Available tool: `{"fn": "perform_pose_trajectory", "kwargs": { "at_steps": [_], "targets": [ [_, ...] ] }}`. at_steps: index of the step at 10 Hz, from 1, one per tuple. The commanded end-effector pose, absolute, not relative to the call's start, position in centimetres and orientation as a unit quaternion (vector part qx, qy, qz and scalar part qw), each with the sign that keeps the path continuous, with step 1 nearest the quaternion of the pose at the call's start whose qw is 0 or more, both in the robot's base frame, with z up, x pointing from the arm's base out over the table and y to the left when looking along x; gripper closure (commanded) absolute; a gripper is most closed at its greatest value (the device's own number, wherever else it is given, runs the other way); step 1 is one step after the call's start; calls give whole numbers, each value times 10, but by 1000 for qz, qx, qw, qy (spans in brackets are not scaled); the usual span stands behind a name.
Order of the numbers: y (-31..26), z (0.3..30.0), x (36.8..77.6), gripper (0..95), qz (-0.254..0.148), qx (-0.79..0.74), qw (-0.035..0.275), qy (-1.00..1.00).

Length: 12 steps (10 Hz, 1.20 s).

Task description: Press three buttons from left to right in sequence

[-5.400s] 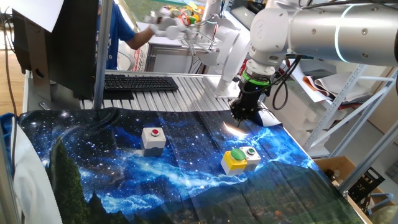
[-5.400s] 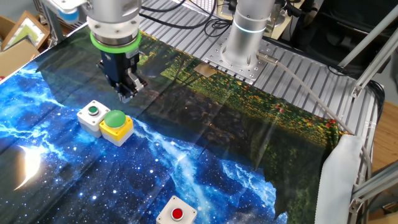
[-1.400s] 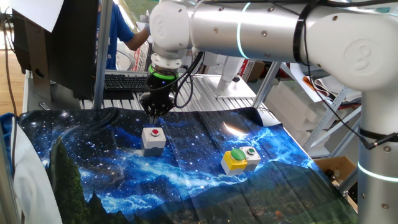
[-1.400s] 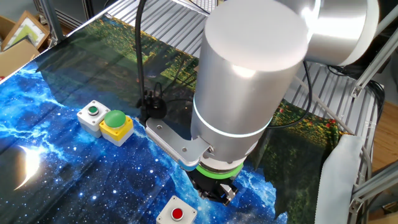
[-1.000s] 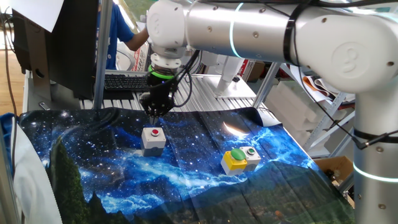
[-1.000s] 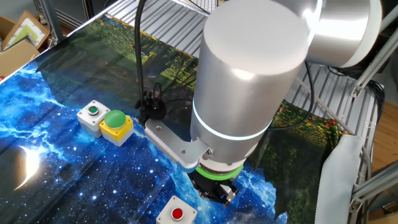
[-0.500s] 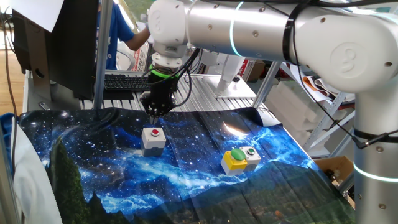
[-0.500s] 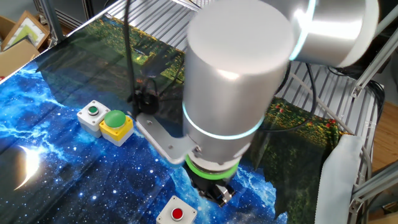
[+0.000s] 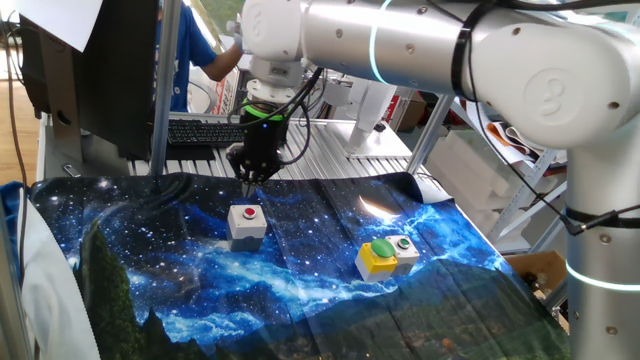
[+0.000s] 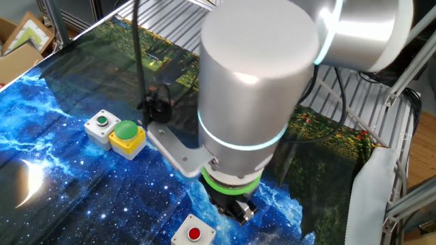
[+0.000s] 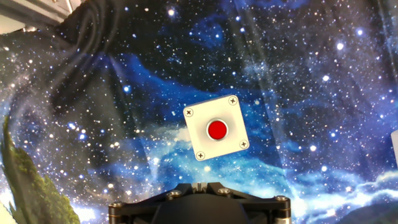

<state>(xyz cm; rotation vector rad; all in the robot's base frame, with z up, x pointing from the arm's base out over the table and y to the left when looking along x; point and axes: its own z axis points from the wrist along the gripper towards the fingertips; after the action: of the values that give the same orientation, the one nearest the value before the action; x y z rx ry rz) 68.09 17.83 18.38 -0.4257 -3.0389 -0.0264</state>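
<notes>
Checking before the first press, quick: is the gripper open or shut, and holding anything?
Gripper: shut, holding nothing, hanging above the grey box with red button, not touching it.

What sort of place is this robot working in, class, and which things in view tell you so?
Most likely a robotics lab or workshop: the arm's gripper hangs over a test table draped in a galaxy-print cloth, with a black keyboard and metal shelving behind.

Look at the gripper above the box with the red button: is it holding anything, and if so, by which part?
Nothing is held. The gripper is shut with nothing between its fingers, hanging above the grey box with the red button without touching it.
</notes>
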Motion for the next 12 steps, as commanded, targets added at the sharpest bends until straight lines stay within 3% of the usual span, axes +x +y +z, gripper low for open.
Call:
{"fn": "perform_pose_trajectory", "kwargs": {
  "at_steps": [1,8,12],
  "targets": [
    [179,184,678,950,-12,-136,37,-990],
    [181,184,678,950,-8,-130,35,-991],
    [181,184,678,950,-9,-108,63,-992]
  ]
}}
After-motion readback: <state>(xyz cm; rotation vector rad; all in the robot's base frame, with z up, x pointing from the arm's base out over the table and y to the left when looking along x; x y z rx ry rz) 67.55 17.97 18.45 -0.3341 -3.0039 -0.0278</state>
